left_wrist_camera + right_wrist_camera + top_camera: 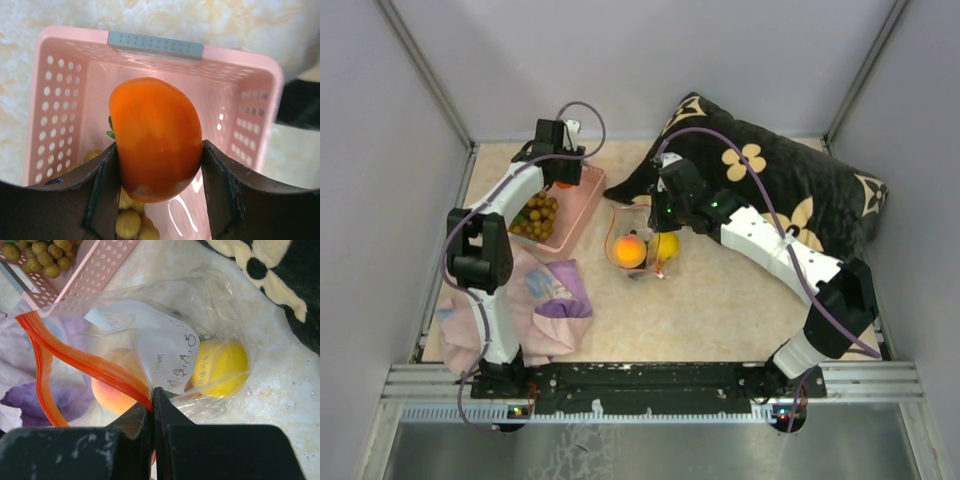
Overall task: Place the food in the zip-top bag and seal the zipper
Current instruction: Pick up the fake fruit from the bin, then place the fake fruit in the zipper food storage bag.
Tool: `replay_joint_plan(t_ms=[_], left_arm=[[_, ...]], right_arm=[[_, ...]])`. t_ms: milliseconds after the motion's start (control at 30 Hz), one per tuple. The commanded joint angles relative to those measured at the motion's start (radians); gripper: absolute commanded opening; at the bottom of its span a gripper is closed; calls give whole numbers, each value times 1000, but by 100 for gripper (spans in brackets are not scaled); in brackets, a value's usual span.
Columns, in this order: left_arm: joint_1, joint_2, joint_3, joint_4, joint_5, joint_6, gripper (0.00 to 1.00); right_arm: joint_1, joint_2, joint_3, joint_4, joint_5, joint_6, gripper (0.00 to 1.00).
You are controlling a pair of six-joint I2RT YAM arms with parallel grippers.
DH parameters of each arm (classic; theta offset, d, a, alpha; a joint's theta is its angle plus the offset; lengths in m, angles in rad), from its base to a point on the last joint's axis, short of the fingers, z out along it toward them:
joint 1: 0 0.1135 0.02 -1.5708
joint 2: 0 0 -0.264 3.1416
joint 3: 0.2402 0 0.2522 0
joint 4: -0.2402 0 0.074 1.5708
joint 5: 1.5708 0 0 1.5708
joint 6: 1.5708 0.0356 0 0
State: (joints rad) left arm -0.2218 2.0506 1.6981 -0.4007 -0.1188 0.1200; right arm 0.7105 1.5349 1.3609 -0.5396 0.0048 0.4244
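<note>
The beige table (720, 310) bears a pink basket (585, 208) left of the zip-top bag (165, 340), a yellow fruit (222, 362) inside it; right gripper (152, 397) pinched closed on the zipper (85, 360), left gripper (159, 152) clamping the orange persimmon (150, 115) over the basket

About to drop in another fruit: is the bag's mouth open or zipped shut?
Open. In the right wrist view the zipper shows two orange tracks spread apart; the right end effector pinches one.

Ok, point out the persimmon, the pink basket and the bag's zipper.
persimmon (155, 140), left wrist view, middle of its orange skin.
pink basket (55, 100), left wrist view, its perforated left wall.
zipper (75, 356), right wrist view, the upper run of the orange-red strip.
</note>
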Motion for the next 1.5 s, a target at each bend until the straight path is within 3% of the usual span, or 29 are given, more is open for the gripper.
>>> replay_joint_plan(t_ms=[0, 433, 733, 1000, 1167, 1300, 1467], left_arm=[[4, -193, -41, -18, 122, -107, 44], [-10, -658, -308, -35, 470, -347, 44], [-101, -926, -462, -23, 556, -530, 44], [-338, -976, -506, 44, 436, -669, 46], [-432, -983, -583, 120, 380, -730, 47], [-520, -948, -596, 150, 278, -698, 49], [-554, -876, -599, 170, 143, -670, 50]], right_arm=[[-11, -37, 0, 32, -5, 6, 0], [-11, -42, 73, 16, 44, -57, 0], [-3, -40, 139, -12, 100, -92, 0], [10, -26, 152, -7, 104, -77, 0], [13, -8, 157, -2, 78, -48, 0], [24, -4, 160, 0, 81, -52, 0], [24, -8, 161, 0, 65, -47, 0]])
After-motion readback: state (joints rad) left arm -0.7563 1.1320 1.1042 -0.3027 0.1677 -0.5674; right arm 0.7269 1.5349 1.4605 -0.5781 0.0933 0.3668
